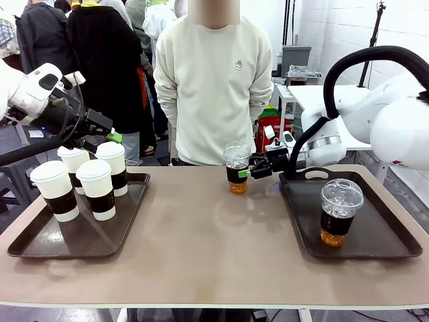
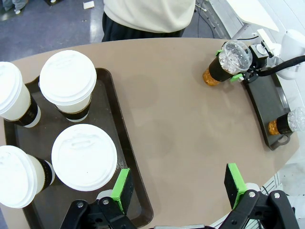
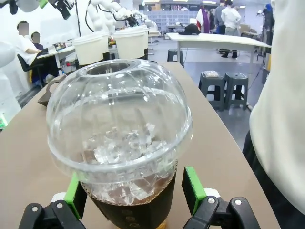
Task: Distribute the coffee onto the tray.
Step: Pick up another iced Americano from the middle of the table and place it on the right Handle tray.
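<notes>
Four white lidded coffee cups with dark sleeves stand on the left tray. Just above their far edge my left gripper hangs open and holds nothing. In the left wrist view its pads spread over that tray's right rim. A clear dome-lidded iced coffee stands on the bare table between the trays. My right gripper is open around its dark sleeve, with the green pads beside the cup. A second iced coffee stands on the right tray.
A person in a cream sweater stands at the far edge of the table, directly behind the iced cup. The brown tabletop lies open between the trays. Other people and furniture stand farther back.
</notes>
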Motion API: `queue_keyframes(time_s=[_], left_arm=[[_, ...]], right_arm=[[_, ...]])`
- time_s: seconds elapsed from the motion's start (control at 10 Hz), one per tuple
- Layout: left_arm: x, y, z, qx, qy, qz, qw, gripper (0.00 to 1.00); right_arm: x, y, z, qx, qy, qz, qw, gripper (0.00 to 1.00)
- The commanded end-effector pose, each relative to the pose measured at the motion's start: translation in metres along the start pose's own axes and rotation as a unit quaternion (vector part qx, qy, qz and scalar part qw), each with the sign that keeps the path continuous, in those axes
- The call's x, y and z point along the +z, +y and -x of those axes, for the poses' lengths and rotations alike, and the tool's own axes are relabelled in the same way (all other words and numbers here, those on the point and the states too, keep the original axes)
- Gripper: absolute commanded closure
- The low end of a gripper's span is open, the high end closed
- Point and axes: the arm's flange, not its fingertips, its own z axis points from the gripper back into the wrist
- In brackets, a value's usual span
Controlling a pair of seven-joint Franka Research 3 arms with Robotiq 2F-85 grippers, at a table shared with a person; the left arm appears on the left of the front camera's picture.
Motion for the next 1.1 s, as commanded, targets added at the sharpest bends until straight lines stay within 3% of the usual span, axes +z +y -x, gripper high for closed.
queue_keyframes(time_s=[0.0, 0.2, 0.3, 0.4, 0.8, 1.0], left_arm=[[0.000, 0.001, 0.000, 0.003, 0.001, 0.009, 1.000, 0.00], [0.000, 0.001, 0.000, 0.003, 0.001, 0.009, 1.000, 0.00], [0.000, 0.001, 0.000, 0.003, 0.001, 0.009, 1.000, 0.00], [0.000, 0.001, 0.000, 0.003, 0.001, 0.009, 1.000, 0.00], [0.000, 0.001, 0.000, 0.003, 0.001, 0.009, 1.000, 0.00], [0.000, 0.001, 0.000, 0.003, 0.001, 0.009, 1.000, 0.00]], right_arm=[[-0.008, -0.011, -0.003, -0.014, -0.003, -0.016, 1.000, 0.00], [-0.009, -0.010, -0.003, -0.025, -0.006, -0.033, 0.999, 0.00], [-0.009, -0.007, -0.004, -0.034, 0.004, -0.040, 0.999, 0.11], [-0.008, -0.008, -0.003, -0.032, -0.001, -0.041, 0.999, 0.29], [-0.005, -0.006, -0.005, -0.034, -0.003, -0.042, 0.999, 0.29], [0.008, -0.002, -0.026, -0.023, -0.019, -0.042, 0.999, 0.29]])
